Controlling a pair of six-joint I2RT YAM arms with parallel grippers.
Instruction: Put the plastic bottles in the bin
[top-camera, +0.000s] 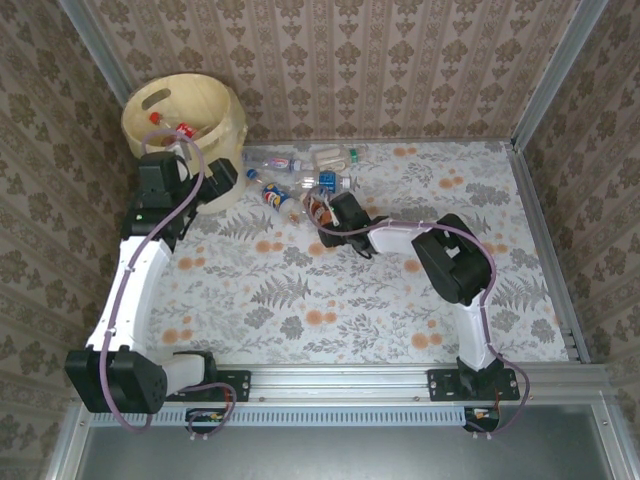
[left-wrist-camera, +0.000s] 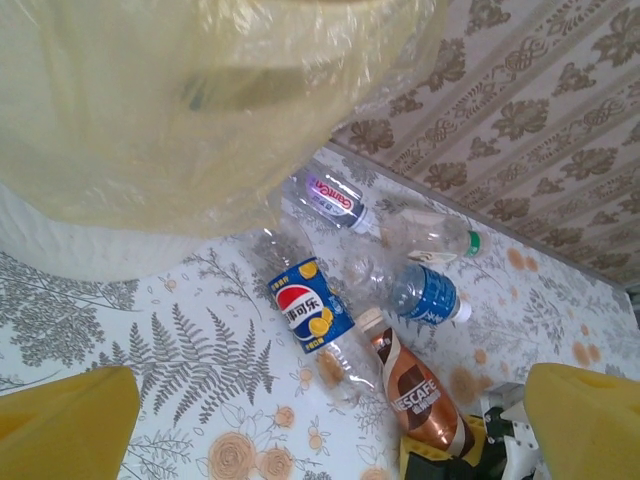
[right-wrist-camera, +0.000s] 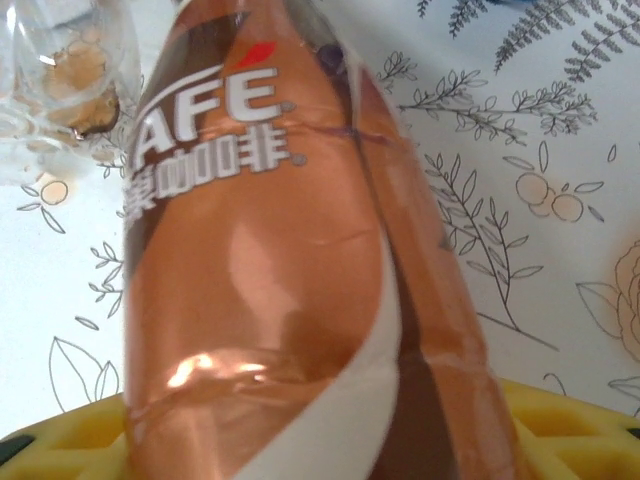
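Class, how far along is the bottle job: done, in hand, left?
Done: some bottles lie in the bin. In hand: the right claw is shut on the Nescafe bottle. Left: at least four on the table, including the Pepsi bottle.
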